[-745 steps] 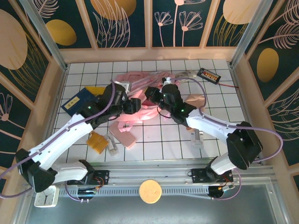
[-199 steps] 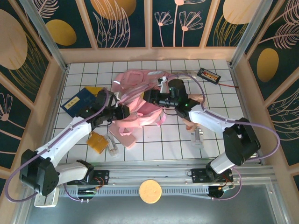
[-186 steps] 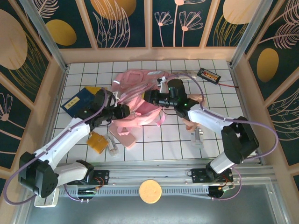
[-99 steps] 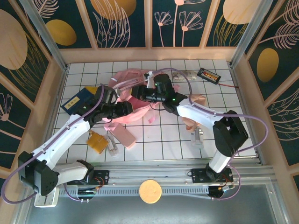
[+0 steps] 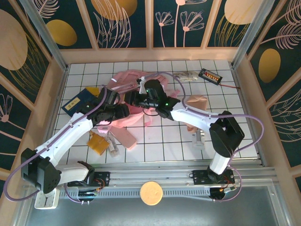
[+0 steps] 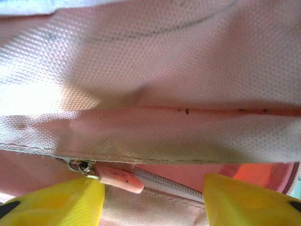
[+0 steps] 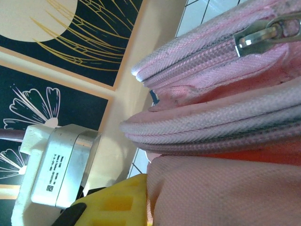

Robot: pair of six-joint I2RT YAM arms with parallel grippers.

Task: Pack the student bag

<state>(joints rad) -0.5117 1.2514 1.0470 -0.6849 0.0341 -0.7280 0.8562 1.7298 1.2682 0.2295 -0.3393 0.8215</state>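
Found the student bag point(image 5: 124, 79) slumped in a heap toward the far edge of the table point(image 5: 169, 141), left of centre. Saw the right gripper point(image 5: 132, 99) apparently clenched on a fold of its pink fabric, one yellow finger point(image 7: 117, 202) pressed against the cloth. Saw the left gripper point(image 6: 150, 188) released, jaws wide, nosed up to a seam with a pink zip pull point(image 6: 115, 178) just beside one finger. Noted a flat pink pencil case point(image 5: 124, 137) and an orange packet point(image 5: 98, 142) nearer the near edge, a blue book point(image 5: 79, 101) toward the left edge, and a beige pouch point(image 5: 195, 101) right of the bag, all outside it. Judged the step as opening the bag, with nothing visibly packed. Reckoned the next move called for closing on that pull and drawing it along the zip with the fabric held taut.
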